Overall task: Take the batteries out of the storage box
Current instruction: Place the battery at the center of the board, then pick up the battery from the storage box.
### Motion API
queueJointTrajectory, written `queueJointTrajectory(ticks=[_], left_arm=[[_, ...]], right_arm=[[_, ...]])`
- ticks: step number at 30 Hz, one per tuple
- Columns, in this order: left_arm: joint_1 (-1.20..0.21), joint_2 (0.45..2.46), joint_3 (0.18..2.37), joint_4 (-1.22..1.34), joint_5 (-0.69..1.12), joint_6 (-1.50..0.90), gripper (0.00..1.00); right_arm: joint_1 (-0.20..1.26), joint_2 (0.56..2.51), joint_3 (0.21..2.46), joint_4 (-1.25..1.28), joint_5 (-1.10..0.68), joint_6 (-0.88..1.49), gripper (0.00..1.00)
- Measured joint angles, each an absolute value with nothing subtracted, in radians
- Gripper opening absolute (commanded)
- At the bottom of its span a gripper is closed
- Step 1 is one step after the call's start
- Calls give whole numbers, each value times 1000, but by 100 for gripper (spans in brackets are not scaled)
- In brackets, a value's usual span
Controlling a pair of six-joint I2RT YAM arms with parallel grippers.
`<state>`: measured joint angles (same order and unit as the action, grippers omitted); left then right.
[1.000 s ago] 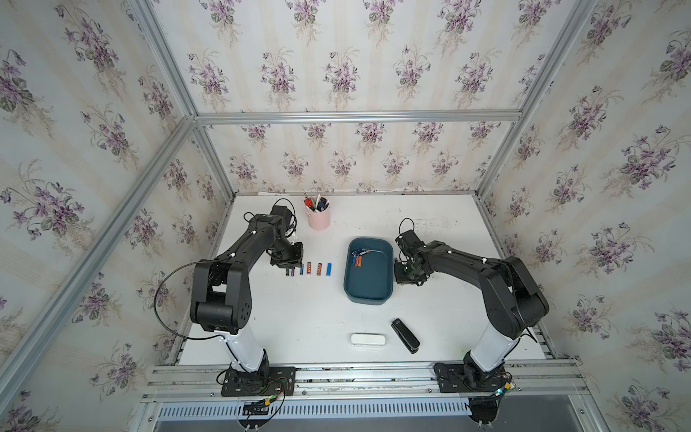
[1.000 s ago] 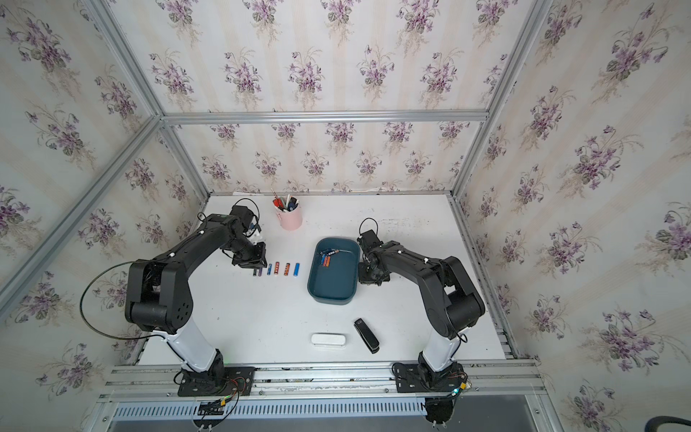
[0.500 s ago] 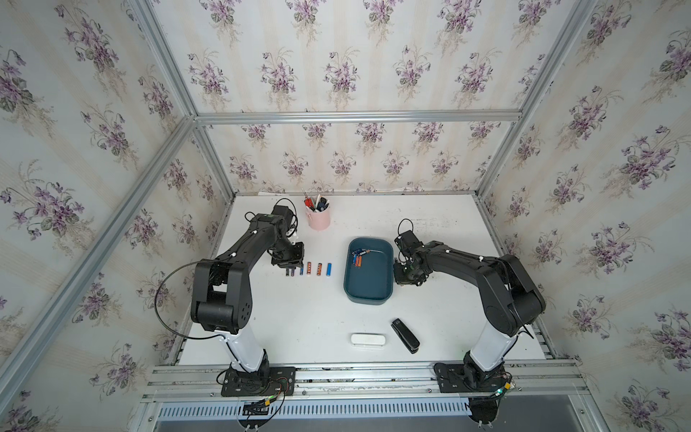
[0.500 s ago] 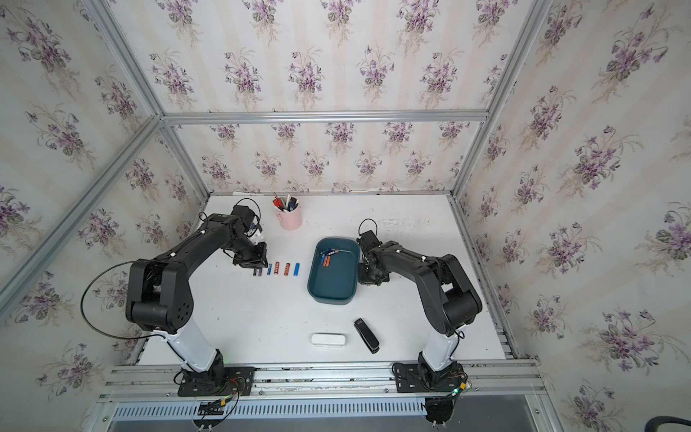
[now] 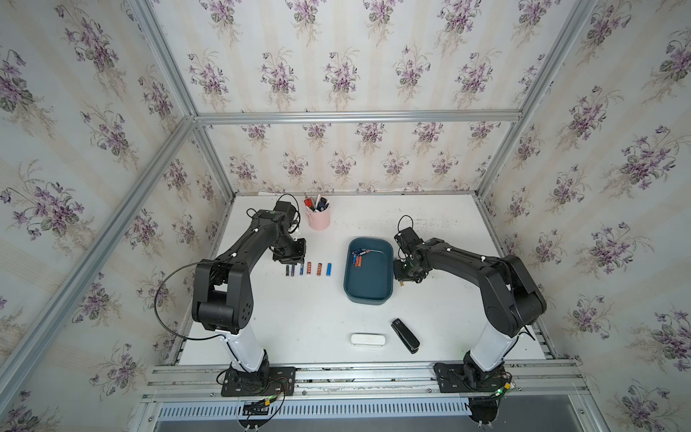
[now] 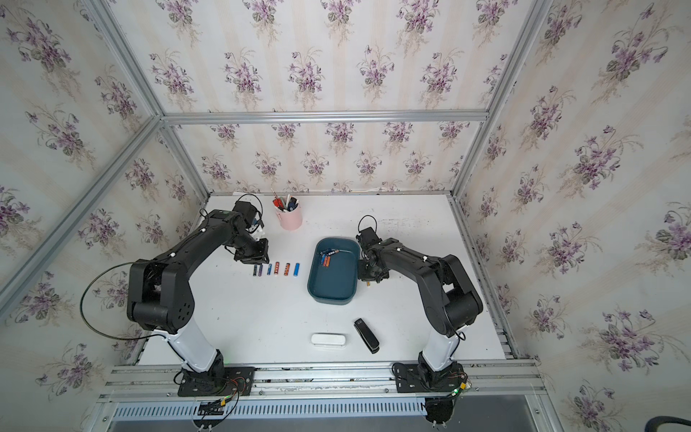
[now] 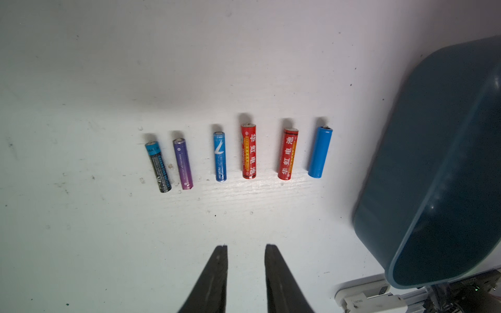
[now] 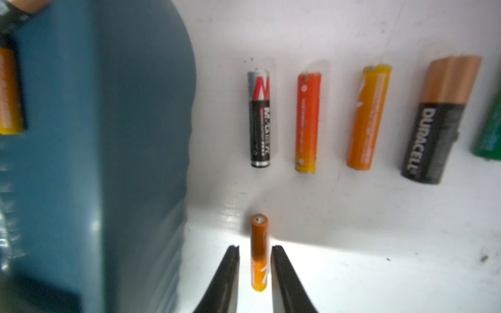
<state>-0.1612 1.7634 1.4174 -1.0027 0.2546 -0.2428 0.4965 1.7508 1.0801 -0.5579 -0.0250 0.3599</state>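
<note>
The dark teal storage box sits mid-table with a few batteries at its far end. Several batteries lie in a row on the table left of the box. My left gripper hovers just behind that row, open a little and empty. Right of the box, my right gripper is open around an orange battery lying on the table, with a gap on each side. Beyond it lies another row of batteries.
A pink cup of pens and tools stands at the back, close to the left arm. A white oblong case and a black oblong object lie near the front edge. A Duracell cell and a green one end the right-hand row.
The right gripper's jaws have parted from the orange battery, which now lies free on the table. Both arms have stayed nearly in place.
</note>
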Motion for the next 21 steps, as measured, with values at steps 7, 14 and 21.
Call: queueJointTrajectory(ticks=[7, 14, 21], left_arm=[[-304, 1760, 1567, -1073, 140, -253, 30], [-492, 1871, 1760, -1138, 9, -288, 30], [-631, 2100, 1983, -1185, -69, -307, 33]], right_arm=[[496, 1705, 1145, -603, -12, 360, 29], [472, 1668, 1193, -638, 7, 355, 29], [430, 1644, 1189, -663, 10, 332, 29]])
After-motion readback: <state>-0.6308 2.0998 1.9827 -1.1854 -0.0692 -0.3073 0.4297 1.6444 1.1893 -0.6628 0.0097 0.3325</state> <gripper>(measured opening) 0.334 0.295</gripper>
